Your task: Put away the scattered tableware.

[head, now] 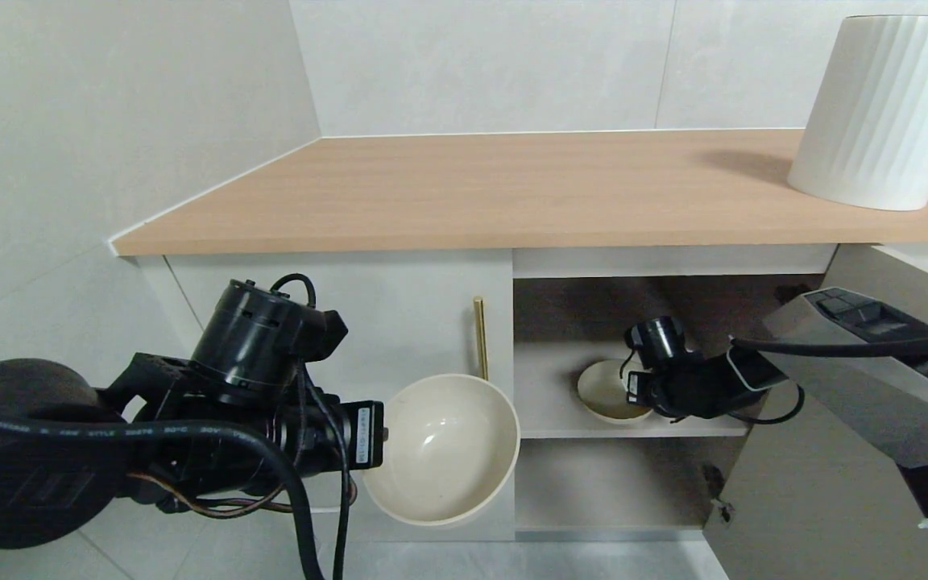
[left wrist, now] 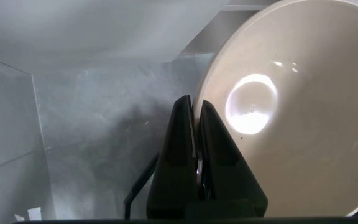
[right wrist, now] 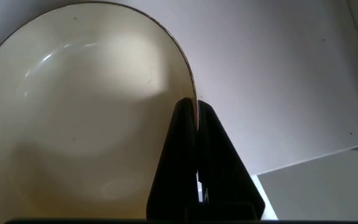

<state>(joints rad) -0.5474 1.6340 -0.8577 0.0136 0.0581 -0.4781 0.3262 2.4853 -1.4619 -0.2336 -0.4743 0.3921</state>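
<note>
while the left gripper [head: 384, 439] hangs in front of the shut cabinet door [head: 399, 314], jaws pinched tight on the rim of a cream bowl [head: 441, 451], the right gripper [head: 633, 388] is inside the open cabinet, clamped on a second bowl [head: 605, 396] down at the shelf [head: 553, 407].

Cream bowl [head: 440, 451] tilted before cabinet door [head: 399, 314], shallow dish [head: 605, 392], perhaps bowl, on shelf [head: 544, 403]
</note>
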